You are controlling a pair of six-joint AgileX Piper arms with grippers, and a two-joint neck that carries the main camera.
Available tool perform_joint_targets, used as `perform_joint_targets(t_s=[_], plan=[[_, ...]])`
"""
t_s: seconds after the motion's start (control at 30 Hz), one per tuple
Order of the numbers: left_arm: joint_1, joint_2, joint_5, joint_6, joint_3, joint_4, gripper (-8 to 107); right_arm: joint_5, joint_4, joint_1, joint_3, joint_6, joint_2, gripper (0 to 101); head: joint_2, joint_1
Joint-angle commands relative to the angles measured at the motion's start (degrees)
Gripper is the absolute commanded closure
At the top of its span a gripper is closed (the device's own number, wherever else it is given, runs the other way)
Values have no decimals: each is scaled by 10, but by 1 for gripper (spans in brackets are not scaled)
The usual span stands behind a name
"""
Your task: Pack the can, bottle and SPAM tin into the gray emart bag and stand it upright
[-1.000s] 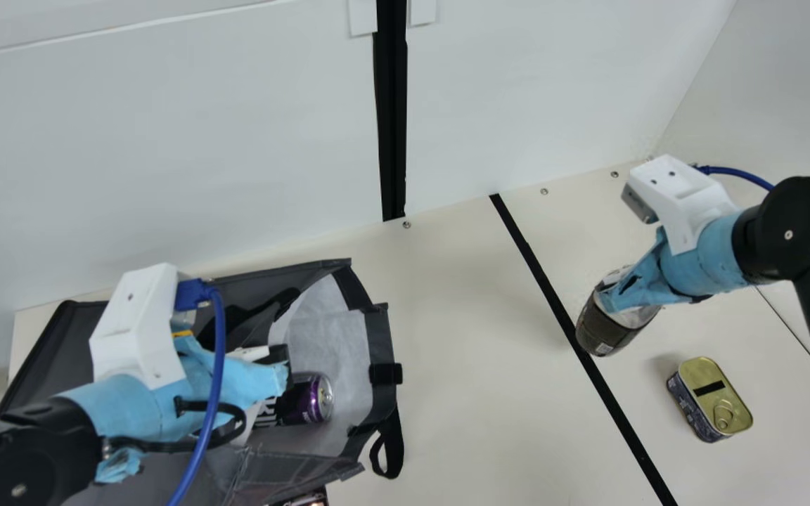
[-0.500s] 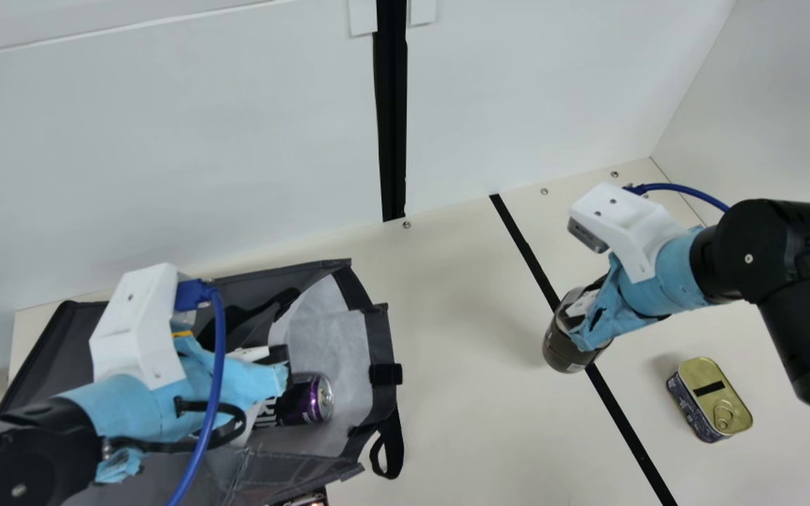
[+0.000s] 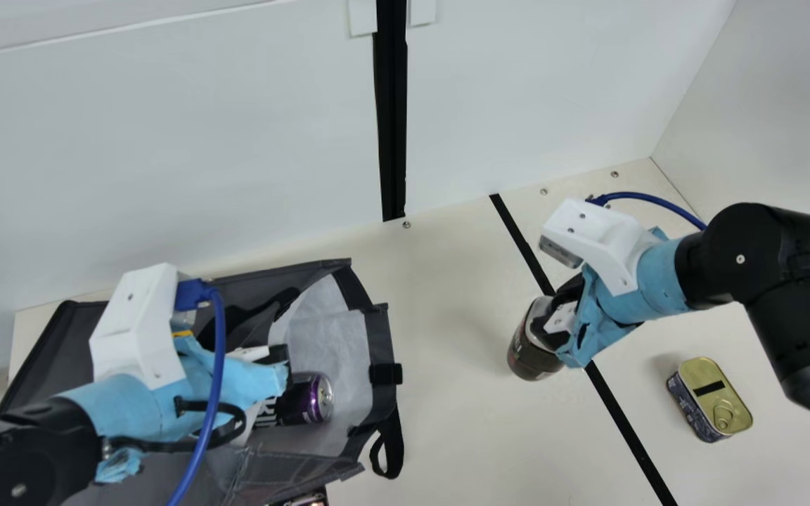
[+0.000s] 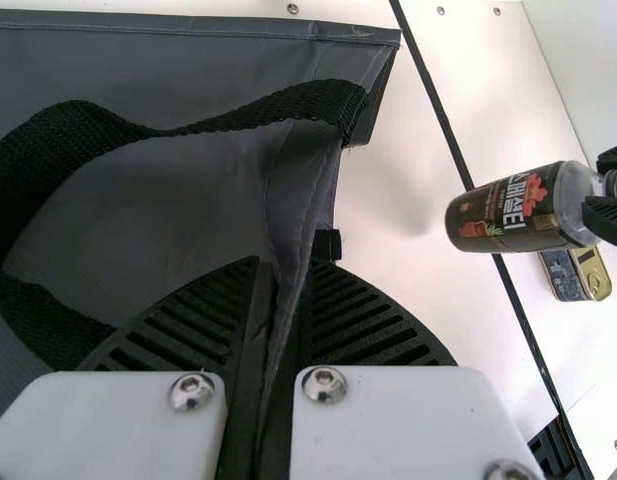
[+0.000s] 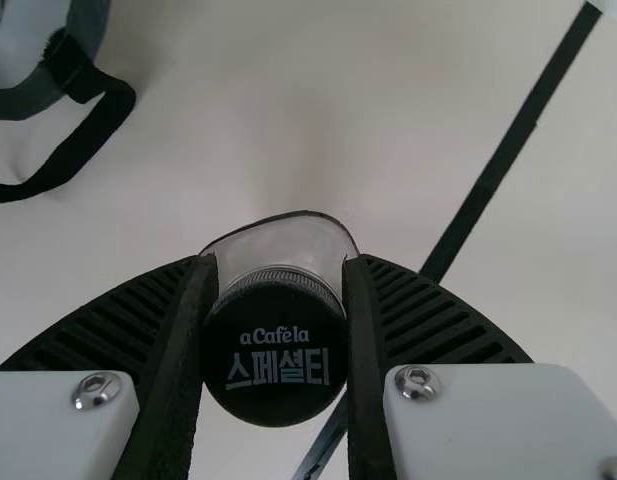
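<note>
While my left hand (image 3: 275,362) clamps a fold of the gray emart bag (image 3: 380,330) between its fingers, the bag lies on its side near the far left corner of the surface (image 3: 461,295), its open mouth toward the right edge. Inside, just within that mouth, the purple can (image 3: 313,398) lies against the pale lining (image 3: 328,344), its top end facing out. A black strap (image 3: 389,443) loops from the rim. My right hand (image 3: 551,330) grips the bottle (image 3: 533,355) at its capped neck, between the bag and the right edge; I have it tilted, its base slanting toward the bag. The SPAM tin (image 3: 716,397), its ring-pull lid closed, sits nearer the right edge, beyond the black stripe (image 3: 623,422), apart from both hands.
</note>
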Motion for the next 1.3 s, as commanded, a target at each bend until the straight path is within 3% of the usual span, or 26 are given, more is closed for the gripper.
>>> perform_joint_targets(t_s=[0.0,0.37,0.67,1.27], plan=[[0,0,0,0,0,0,107,1,13,0,3,-16,1,101,0,-13],[0,0,0,0,0,0,107,1,64,-6,21,-82,1,101,0,-13],[0,0,0,0,0,0,107,1,150,-3,35,-135,1,101,0,-13],[0,0,0,0,0,0,107,1,281,44,29,-138,-5,101,0,-13]])
